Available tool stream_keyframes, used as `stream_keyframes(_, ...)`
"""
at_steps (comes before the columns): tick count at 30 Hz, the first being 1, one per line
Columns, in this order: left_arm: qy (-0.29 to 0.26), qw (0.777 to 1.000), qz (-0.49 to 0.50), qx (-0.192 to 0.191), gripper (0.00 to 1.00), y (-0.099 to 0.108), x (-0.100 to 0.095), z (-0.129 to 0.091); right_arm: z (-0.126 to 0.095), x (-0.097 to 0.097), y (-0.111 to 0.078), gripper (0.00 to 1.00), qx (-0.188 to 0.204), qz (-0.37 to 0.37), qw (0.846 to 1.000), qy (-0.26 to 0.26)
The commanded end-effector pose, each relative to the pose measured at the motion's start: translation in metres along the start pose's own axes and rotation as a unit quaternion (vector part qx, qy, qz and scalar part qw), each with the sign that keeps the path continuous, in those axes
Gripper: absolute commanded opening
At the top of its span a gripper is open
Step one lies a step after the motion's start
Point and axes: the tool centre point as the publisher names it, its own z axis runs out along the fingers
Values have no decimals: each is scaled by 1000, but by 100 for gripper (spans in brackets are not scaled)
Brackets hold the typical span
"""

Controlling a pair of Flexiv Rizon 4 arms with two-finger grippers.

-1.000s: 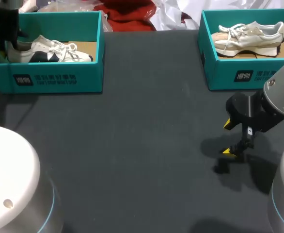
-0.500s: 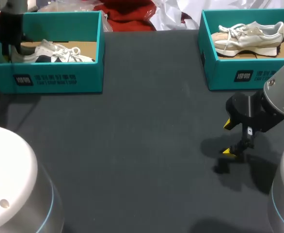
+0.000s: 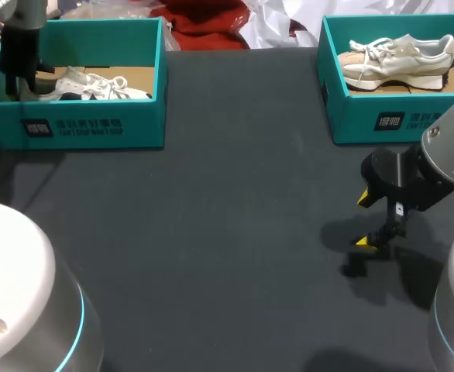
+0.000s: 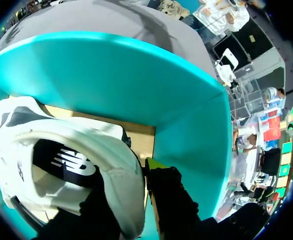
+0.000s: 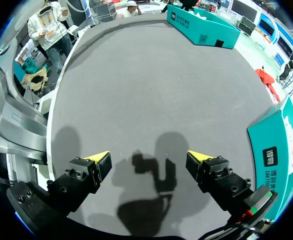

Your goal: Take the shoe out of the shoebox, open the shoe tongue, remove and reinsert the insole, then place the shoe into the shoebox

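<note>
— Where is the white sneaker (image 4: pixel 61 160)?

— It lies inside the teal shoebox (image 3: pixel 87 128). Its heel is at the left gripper (image 3: pixel 22 85), and its toe and laces point away from that gripper along the box's cardboard floor.

— Is that gripper holding it?

— Yes. It is narrow and pinched on the heel collar. One finger is down inside the sneaker's opening. The yellow-tipped one is outside, between the heel and the box's end wall.

— And the other arm?

— The right gripper (image 5: pixel 149 162) hangs low over the dark desk (image 3: pixel 235 194) with its fingers spread wide. Its shadow falls on the surface right under it.

— Anything near it?

— A second shoebox (image 3: pixel 397 116) stands beyond it at the desk's far edge, well apart from the first box. A beige sneaker (image 3: pixel 397 56) lies in it.
</note>
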Motion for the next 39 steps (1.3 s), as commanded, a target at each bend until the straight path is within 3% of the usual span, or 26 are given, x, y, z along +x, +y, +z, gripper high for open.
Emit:
stream_keyframes(1, -4, 1000, 1, 5, 8, 6, -2, 6, 0, 2, 0, 100, 1, 0, 1000, -2)
stream_keyframes(4, -9, 1000, 3, 6, 23, 6, -1, 7, 0, 2, 0, 100, 1, 0, 1000, -2)
stream_keyframes(25, -32, 999, 11, -6, 50, -3, 2, -9, 0, 2, 0, 100, 1, 0, 1000, -2)
stream_keyframes(31, -45, 999, 19, -22, 76, -6, -1, -23, 0, 2, 0, 100, 1, 0, 1000, -2)
stream_keyframes(39, -63, 997, 31, -34, 93, -15, 0, -36, 0, 2, 0, 100, 1, 0, 1000, -2)
